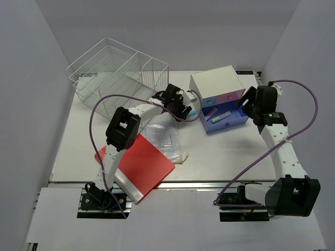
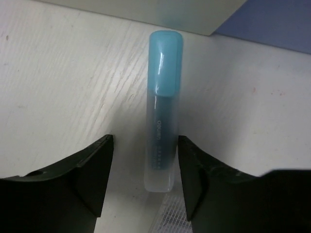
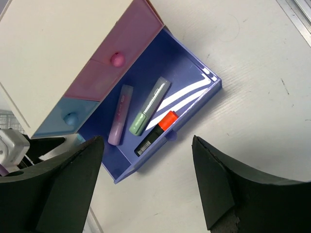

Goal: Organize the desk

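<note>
Desk (image 1: 225, 151): white top under everything, rail at the near edge.
Left gripper (image 2: 145, 150): fingers apart on either side of a blue highlighter (image 2: 164, 97) lying on the desk, with a gap on the left side only.
Right gripper (image 3: 146, 145): spread wide above the open purple drawer (image 3: 192, 73), holding nothing.
In the drawer: three markers (image 3: 150, 104).
Around: drawer box (image 1: 215, 82) just beyond the highlighter; wire basket (image 1: 112, 70) far left; red folder (image 1: 146, 164) and plastic bag (image 1: 165, 138) beside the left arm.

A: Far side of the desk (image 1: 225, 151)?
B: Noted: wire basket (image 1: 112, 73) back left, drawer box (image 1: 215, 83) back right, its bottom drawer (image 1: 228, 127) pulled out frontward, three markers (image 3: 148, 107) lying in it
A: Near side?
B: There's a folder (image 1: 149, 164) front left, overhanging the edge; plastic bag (image 1: 166, 138) against its far side, mid-desk; one loose marker (image 2: 163, 116) on the desk just left of the box
</note>
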You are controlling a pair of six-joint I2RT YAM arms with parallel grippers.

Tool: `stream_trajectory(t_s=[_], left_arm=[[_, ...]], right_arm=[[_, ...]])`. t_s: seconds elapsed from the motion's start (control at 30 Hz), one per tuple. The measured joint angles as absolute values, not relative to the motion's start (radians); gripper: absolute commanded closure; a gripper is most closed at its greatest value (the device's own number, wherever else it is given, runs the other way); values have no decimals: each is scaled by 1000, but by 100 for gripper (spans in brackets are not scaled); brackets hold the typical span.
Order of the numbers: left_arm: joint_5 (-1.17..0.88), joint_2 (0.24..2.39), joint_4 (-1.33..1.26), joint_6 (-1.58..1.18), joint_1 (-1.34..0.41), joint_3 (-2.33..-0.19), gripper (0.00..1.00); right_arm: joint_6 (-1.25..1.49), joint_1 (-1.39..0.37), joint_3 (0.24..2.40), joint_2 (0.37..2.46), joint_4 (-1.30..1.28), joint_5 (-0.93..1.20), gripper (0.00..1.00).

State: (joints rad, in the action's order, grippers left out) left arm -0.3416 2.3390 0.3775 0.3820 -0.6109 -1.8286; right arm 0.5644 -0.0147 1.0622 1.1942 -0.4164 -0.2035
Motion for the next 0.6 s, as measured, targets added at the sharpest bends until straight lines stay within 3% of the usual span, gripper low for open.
stream_trajectory(t_s=[0.07,0.33,0.6], left_arm=[[-313,2339,373,385,-616,-1826,51],[-253,2294,342,411,-636,-1752,86],[-166,2080,308,426,-671,-1483,90]], right_arm=[[559,-13,1052,1181,-419,-204,21],[544,-13,1032,1169,-445,-215,21],[533,-14,1031,1135,-471,-227,21]])
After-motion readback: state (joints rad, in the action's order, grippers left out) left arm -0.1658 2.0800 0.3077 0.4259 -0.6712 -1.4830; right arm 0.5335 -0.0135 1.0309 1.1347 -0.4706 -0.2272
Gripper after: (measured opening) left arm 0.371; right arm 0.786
